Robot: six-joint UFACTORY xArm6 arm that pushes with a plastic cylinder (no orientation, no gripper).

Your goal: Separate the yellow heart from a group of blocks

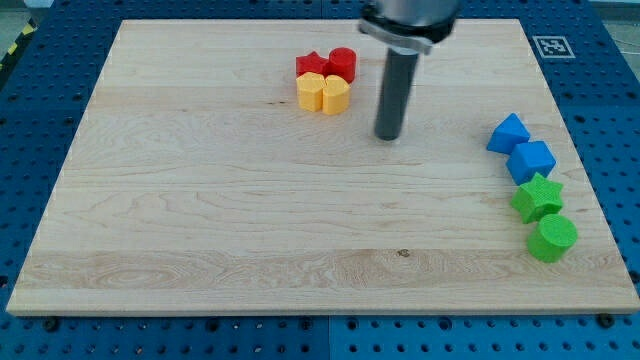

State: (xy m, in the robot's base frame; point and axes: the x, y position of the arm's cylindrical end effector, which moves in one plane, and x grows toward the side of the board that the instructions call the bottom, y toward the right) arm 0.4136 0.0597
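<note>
The yellow heart (336,96) sits near the view's top centre, touching a yellow block (311,91) on its left, whose shape I cannot make out. A red star (311,66) and a red cylinder (343,63) sit just above them, so the four form one tight group. My tip (388,136) rests on the board to the right of and slightly below this group, a short gap from the yellow heart, touching no block.
At the view's right edge, a column of blocks runs downward: a blue triangle (507,133), a blue block (531,160), a green star (538,197) and a green cylinder (551,238). The wooden board (200,220) lies on a blue perforated table.
</note>
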